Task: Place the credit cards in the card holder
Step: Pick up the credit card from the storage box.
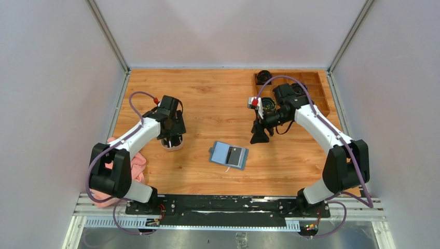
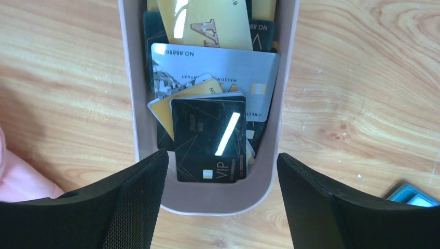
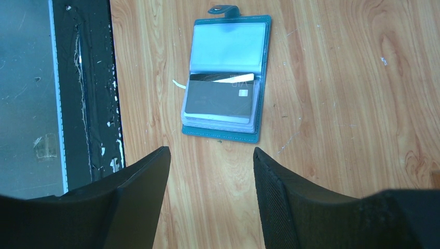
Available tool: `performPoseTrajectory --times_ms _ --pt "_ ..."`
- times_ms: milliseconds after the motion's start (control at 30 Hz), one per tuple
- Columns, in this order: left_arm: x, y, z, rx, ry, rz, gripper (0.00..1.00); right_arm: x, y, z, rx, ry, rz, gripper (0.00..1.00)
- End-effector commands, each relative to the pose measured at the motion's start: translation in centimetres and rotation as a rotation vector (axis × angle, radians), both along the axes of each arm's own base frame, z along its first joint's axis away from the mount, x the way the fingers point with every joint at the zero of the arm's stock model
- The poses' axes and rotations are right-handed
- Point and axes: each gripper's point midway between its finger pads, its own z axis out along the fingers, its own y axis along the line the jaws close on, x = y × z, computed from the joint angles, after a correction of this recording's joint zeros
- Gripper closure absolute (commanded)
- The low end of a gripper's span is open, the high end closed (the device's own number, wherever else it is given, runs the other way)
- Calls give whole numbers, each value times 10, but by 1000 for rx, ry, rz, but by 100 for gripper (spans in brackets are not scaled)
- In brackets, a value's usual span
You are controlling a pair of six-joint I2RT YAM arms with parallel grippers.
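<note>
The teal-blue card holder [image 1: 229,154] lies open on the table's middle, clear pockets up. In the right wrist view the card holder [image 3: 227,75] has a dark card [image 3: 220,98] in one pocket and a light card edge behind it. Several credit cards, black [image 2: 208,139], silver [image 2: 218,72] and gold [image 2: 207,21], lie piled in a small oval white dish [image 2: 218,197]. My left gripper [image 2: 223,207] is open and empty, its fingers straddling the dish's near end [image 1: 173,143]. My right gripper [image 3: 211,202] is open and empty, above bare wood beyond the holder [image 1: 259,136].
A brown wooden compartment tray [image 1: 311,88] stands at the back right with dark round things in it. A pink cloth [image 1: 136,165] lies by the left arm's base, and its edge shows in the left wrist view [image 2: 21,181]. Black base rail [image 3: 88,93] runs along the near edge.
</note>
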Motion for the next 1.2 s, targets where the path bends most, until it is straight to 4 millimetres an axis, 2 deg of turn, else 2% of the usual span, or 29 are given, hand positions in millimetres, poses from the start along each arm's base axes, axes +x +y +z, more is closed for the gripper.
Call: performPoseTrajectory --times_ms 0,167,333,467,533,633,767,933,1033,1167 --pt "10 6 0 55 -16 -79 19 -3 -6 -4 2 26 -4 36" --pt "12 8 -16 53 22 -89 17 -2 -7 -3 2 22 -5 36" --pt "10 17 -18 68 13 -41 20 -2 -7 -4 5 23 -6 36" --pt "4 28 -19 100 19 24 30 -2 -7 -5 4 30 -4 36" --pt "2 28 -19 94 10 40 31 -3 -7 -5 4 32 -2 36" --pt "3 26 -13 69 -19 53 31 -3 -6 -5 5 32 -1 36" --pt "8 23 8 41 -106 47 29 -3 -6 -5 7 33 1 36" --pt "12 26 29 49 -204 15 22 -4 -6 -5 7 37 3 36" --pt "12 27 29 52 -214 -5 20 -4 -6 -5 9 36 4 36" --pt "11 30 15 56 -167 -12 20 -4 -6 -5 10 36 6 36"
